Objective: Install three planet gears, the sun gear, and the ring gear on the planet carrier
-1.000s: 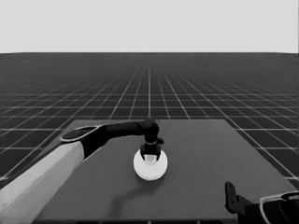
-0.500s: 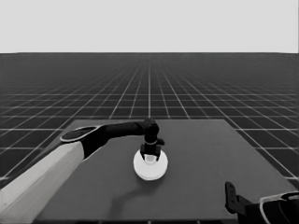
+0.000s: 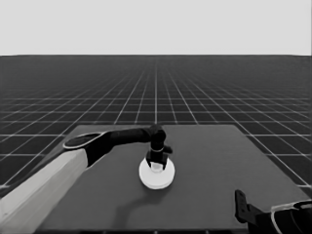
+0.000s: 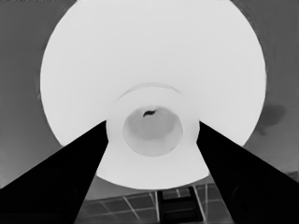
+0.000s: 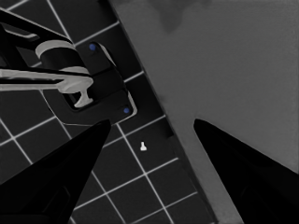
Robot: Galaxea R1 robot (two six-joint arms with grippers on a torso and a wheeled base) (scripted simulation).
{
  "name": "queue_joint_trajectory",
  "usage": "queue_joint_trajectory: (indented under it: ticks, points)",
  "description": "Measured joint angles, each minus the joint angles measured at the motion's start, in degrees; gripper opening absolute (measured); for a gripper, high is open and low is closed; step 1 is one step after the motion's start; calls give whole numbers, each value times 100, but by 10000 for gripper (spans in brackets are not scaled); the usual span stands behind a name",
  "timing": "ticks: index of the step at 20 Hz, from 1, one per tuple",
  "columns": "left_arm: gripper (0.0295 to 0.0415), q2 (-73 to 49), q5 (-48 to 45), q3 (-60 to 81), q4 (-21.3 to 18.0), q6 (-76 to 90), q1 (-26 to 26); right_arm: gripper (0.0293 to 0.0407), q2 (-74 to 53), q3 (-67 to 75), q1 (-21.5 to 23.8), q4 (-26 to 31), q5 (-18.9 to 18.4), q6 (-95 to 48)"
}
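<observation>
1. Nothing much has shifted in the head view: the left gripper (image 3: 157, 163) still hangs over the white disc (image 3: 156, 173) at the table's (image 3: 214, 165) middle, a small white part (image 3: 156, 166) between its fingers. Only one disc shows, so the gears are probably already covered, and I cannot tell which round part this is.
2. Left wrist view: the fingers (image 4: 79, 163) flank a small cup-like white part (image 4: 153, 140) with a centre hollow, touching its sides, so the jaws seem shut on it above the broad disc (image 4: 149, 60).
3. Right wrist view: the right gripper (image 5: 152, 135) waits open at the table's near right corner, over the floor grid, holding nothing. A tiny white piece (image 5: 144, 146) shows on the floor.
</observation>
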Motion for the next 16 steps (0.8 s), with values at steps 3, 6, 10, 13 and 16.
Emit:
queue_joint_trajectory:
  ticks: [3,6,10,13,16]
  points:
    - [348,-1,1,-1,0,150,7,385,0,0,0,0,0,0]
    - [348,-2,1,-1,0,300,10,385,0,0,0,0,0,0]
    - [348,-1,1,-1,0,500,12,385,0,0,0,0,0,0]
    - [348,-1,1,0,0,650,12,385,0,0,0,0,0,0]
    - [348,-2,1,-1,0,800,12,385,0,0,0,0,0,0]
